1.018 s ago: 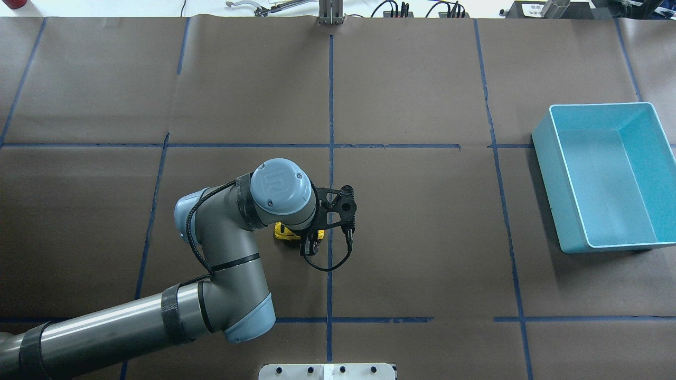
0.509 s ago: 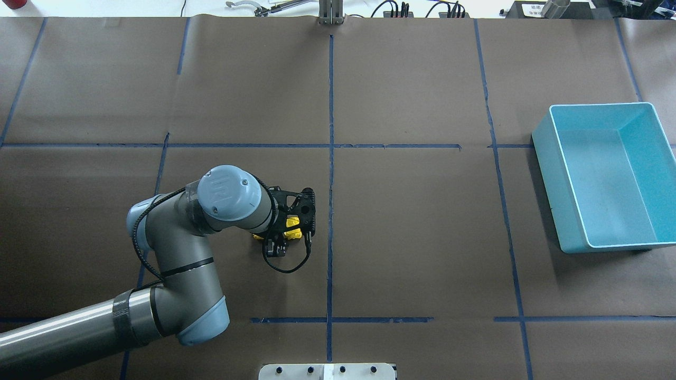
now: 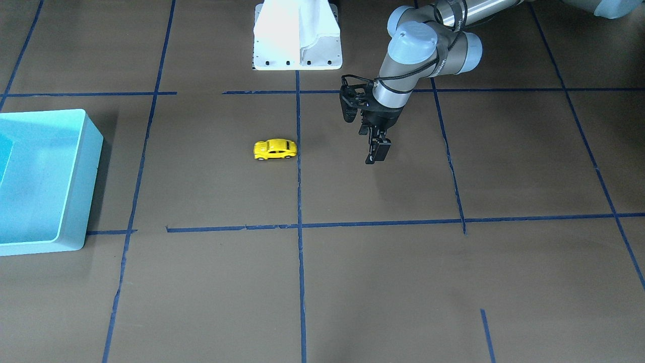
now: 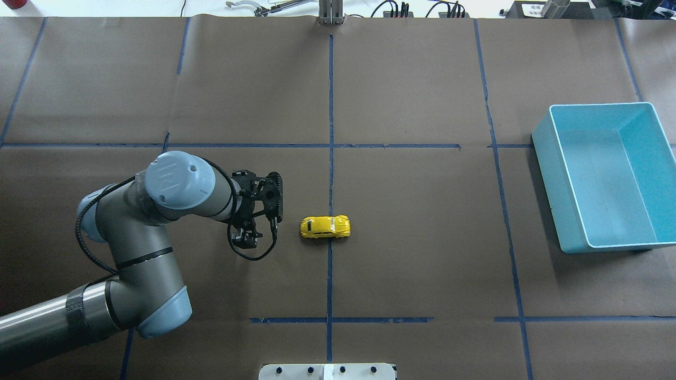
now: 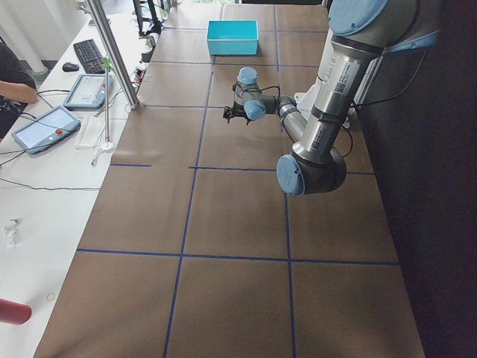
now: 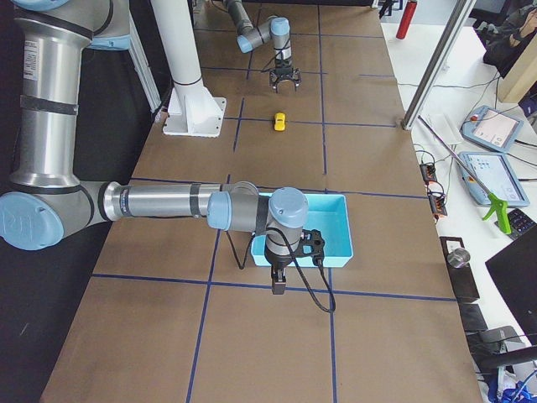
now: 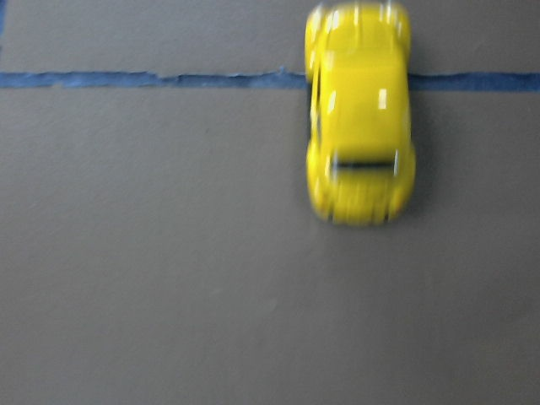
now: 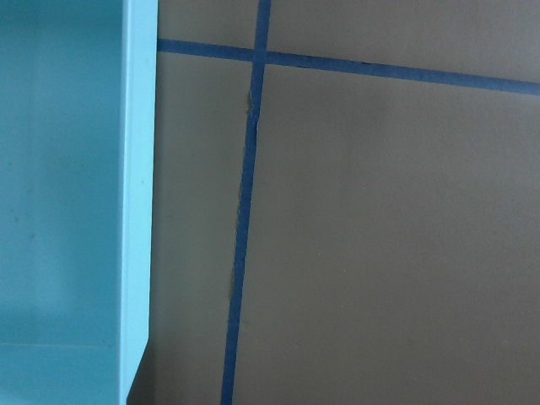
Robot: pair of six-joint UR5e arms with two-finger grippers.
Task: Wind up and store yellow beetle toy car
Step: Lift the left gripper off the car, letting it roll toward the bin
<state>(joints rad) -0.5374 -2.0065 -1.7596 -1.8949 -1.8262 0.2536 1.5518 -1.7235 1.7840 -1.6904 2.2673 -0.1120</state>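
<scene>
Car [image 4: 325, 227] sits on bench [image 4: 422, 264], well apart from bin [image 4: 557, 174]. Left fingers [image 3: 380, 150] apart, farther from bin. Right fingers [image 6: 278, 285]: can't tell. Car's likely light, hard, slick; pinch its flat sides.

The yellow beetle toy car [image 4: 325, 227] looks glossy, the brown paper [image 4: 422, 253] matt, the turquoise bin [image 4: 547, 179] smooth plastic
</scene>
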